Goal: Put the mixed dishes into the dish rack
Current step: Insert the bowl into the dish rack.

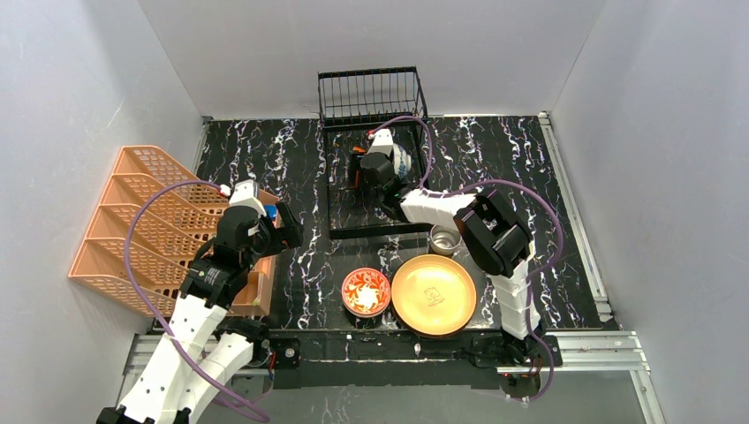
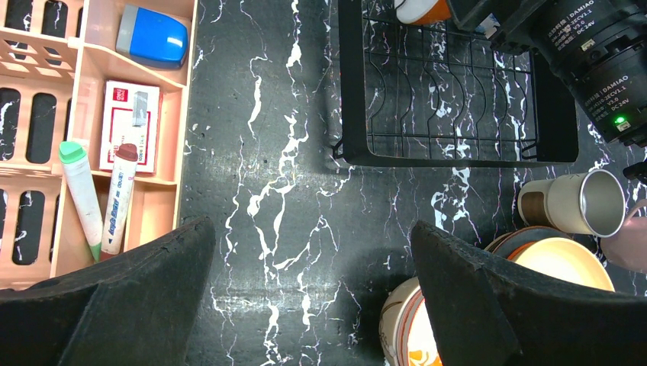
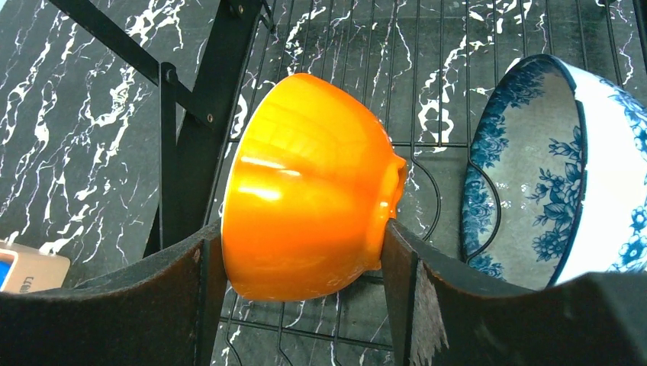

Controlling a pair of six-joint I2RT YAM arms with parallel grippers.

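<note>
**Right fingers clamped on one orange bowl in the rack, left fingers spread wide and bare**

The dish rack [image 1: 371, 150], one black wire frame, stands at the middle of the table's [image 1: 265, 150] far edge. My right gripper [image 3: 301, 232] reaches into it. Its jaws are partly spread and press on both sides of one orange bowl [image 3: 305, 168], which is tipped on its side above the wire floor. Just beside it, one blue-patterned bowl [image 3: 534, 168] stands on edge in the rack.

One orange lattice rack [image 1: 132, 230] lies along the left edge. My left gripper [image 2: 313, 297] hovers near it over the tabletop, fingers [image 2: 137, 297] as wide as they go, touching nothing.

At the near edge sit one yellow plate [image 1: 434, 294] and, just left of it, one red floral bowl [image 1: 366, 291]. One steel cup [image 1: 444, 239] stands between the plate and the rack.
</note>
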